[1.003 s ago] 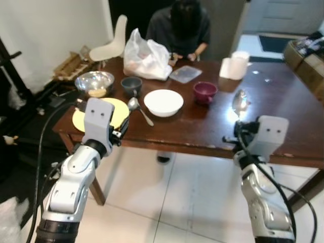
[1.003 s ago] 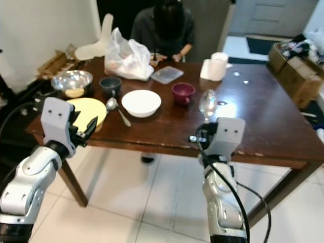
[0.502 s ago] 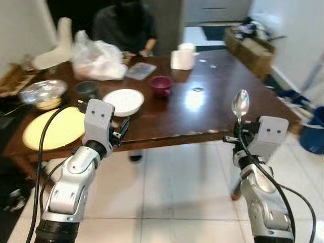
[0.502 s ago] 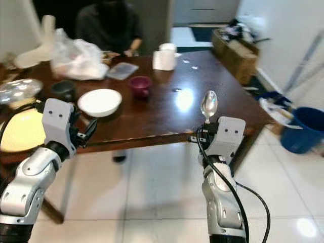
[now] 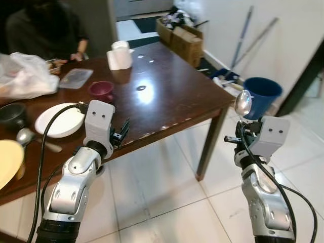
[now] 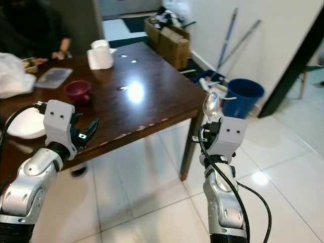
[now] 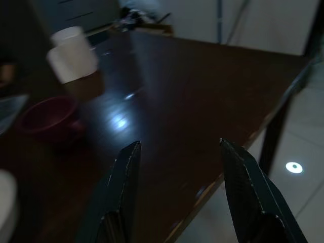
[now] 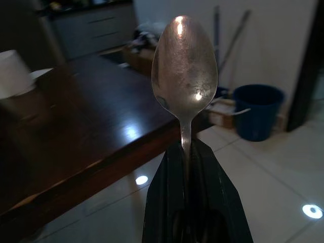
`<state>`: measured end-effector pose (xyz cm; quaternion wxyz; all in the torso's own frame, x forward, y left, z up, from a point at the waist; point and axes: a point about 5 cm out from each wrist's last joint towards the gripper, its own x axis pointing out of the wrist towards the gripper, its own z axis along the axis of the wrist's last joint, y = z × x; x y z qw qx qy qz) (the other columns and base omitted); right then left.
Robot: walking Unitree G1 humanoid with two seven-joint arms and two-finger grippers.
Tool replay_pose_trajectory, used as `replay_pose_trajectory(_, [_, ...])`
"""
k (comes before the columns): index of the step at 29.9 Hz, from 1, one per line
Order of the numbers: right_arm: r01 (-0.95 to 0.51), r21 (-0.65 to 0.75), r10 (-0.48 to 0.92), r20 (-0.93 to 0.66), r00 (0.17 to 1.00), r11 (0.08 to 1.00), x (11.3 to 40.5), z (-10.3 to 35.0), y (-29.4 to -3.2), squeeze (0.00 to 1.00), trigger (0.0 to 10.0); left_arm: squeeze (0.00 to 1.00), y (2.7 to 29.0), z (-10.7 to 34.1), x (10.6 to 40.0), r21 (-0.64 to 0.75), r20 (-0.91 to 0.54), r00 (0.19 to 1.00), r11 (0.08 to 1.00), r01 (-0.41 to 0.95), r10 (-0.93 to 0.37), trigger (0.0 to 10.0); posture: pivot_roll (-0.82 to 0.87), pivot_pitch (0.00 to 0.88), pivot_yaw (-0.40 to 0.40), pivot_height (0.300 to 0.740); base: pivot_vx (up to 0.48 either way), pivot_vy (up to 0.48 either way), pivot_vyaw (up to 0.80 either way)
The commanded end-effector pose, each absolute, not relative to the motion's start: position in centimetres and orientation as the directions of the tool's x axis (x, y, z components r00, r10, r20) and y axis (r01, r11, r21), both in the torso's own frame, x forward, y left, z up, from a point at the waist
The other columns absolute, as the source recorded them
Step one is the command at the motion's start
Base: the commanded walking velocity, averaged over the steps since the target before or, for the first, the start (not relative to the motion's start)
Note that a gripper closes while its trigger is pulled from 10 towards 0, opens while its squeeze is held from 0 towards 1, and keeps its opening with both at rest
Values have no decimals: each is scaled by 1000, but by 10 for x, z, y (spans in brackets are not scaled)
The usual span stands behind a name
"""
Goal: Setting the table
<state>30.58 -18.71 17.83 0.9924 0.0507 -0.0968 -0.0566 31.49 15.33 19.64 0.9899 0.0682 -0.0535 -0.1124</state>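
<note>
My right gripper (image 8: 186,148) is shut on the handle of a silver spoon (image 5: 243,103), held upright with its bowl on top, off the table's right corner above the tiled floor. My left gripper (image 7: 179,152) is open with nothing between its fingers and hovers at the front edge of the dark wooden table (image 5: 167,96). On the table lie a white bowl (image 5: 61,120), a maroon bowl (image 5: 101,91), a dark bowl (image 5: 10,114), a yellow plate (image 5: 7,162) and a second spoon (image 5: 31,139) at the left.
A person (image 5: 45,25) sits at the far side behind a plastic bag (image 5: 25,76). A clear lidded container (image 5: 76,78) and a white paper roll (image 5: 120,55) stand farther back. A blue bucket (image 5: 260,93), poles and cardboard boxes (image 5: 182,38) stand to the right. Open tiled floor lies ahead.
The view has swung to the right: the table now sits on the left and the bucket and wall have come into view. Both arms have swung with the view, spoon still held.
</note>
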Motion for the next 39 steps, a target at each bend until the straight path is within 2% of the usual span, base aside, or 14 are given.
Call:
replay_pose_trajectory(1, [93,121,-114,184,976,988,307,179,-185,0,10000,0,156,192,315,149,73,972,966,210,-222,10000,-30,0,99,740,0,0,-800])
replay_pose_trajectory(6, [88,122,-110,186,976,989,307,179,-184,0,10000,0,156,191,315,148,72,972,966,210,-223,10000,-30,0,99,740,0,0,-800])
replay_pose_trajectory(13, [81,124,-103,188,977,989,307,180,-183,0,10000,0,155,191,316,148,72,972,966,211,-223,10000,-29,0,100,740,0,0,0])
replay_pose_trajectory(39, [51,124,-76,200,977,991,308,182,-179,0,10000,0,155,191,317,147,76,972,967,208,-221,10000,-27,0,98,740,0,0,-800])
